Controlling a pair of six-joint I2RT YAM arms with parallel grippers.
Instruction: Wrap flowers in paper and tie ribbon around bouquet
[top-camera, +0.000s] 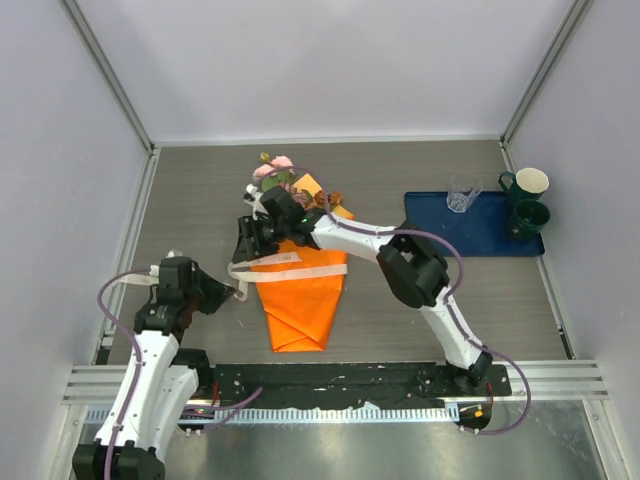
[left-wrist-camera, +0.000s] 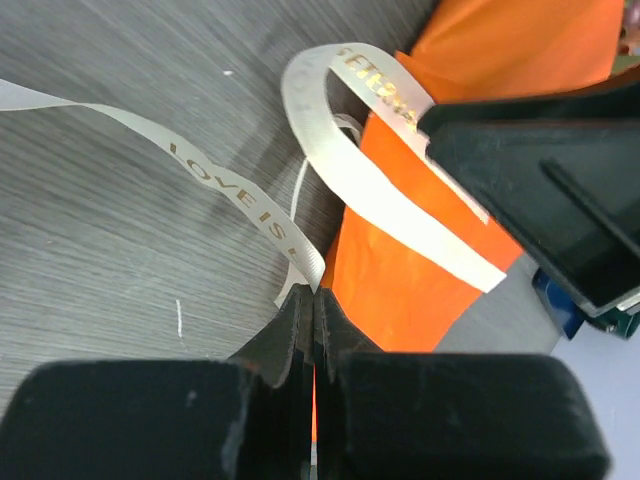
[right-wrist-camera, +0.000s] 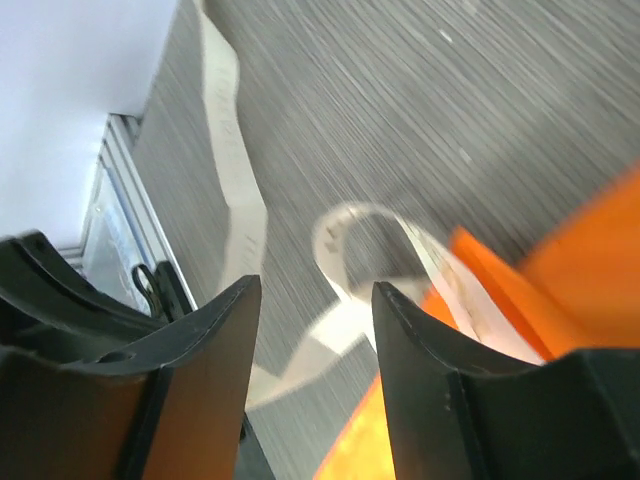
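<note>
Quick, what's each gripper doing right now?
Left gripper: closed, pinching the ribbon.
Right gripper: open, holding nothing.

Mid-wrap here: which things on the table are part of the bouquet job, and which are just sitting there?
Job: flowers, orange paper coned around them, ribbon across the cone.
Lying about: blue tray, clear cup, green mug with pale inside, all-green mug beside it.

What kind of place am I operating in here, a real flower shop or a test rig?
Most likely a lab test cell: plain pale walls box in a grey wood-grain table, a metal rail runs along its near edge, and a blue tray holds mugs.
</note>
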